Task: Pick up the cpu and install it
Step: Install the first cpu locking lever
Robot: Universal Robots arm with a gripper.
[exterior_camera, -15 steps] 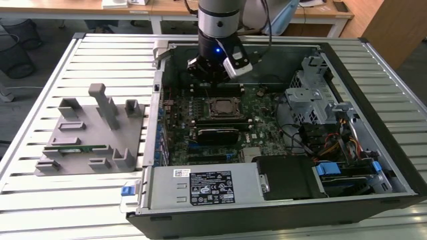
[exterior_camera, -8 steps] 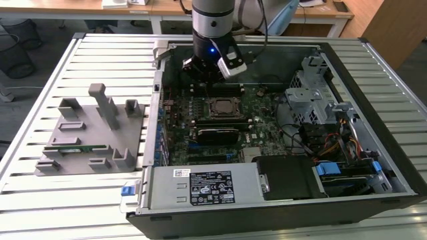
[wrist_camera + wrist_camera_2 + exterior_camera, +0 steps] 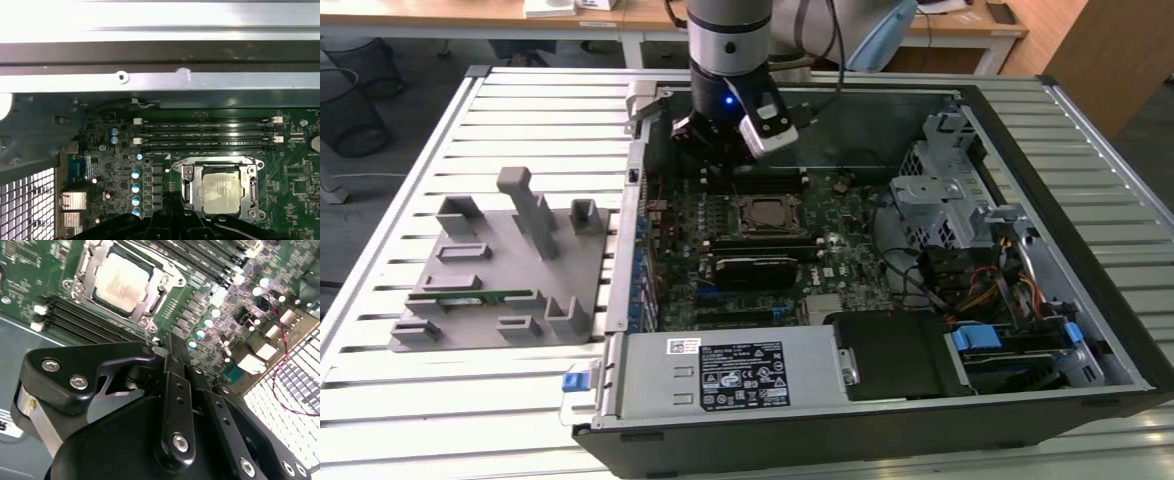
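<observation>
Already the cpu (image 3: pixel 220 194) sits in its socket (image 3: pixel 186 172) — the gripper (image 3: pixel 172 347), fingers pressed together and empty, hangs at lower centre.

— Small flat square cpu (image 3: pixel 220 193), silver-grey metal top, pale rim; also visible in the second wrist view (image 3: pixel 122 281) and, smaller, in the exterior view (image 3: pixel 762 213).

— Seated?

— Lying flat and level in the motherboard socket, framed all round by the metal retention bracket. Just beside the rows of long black memory slots. Nothing gripping it, nothing resting on top.
</observation>
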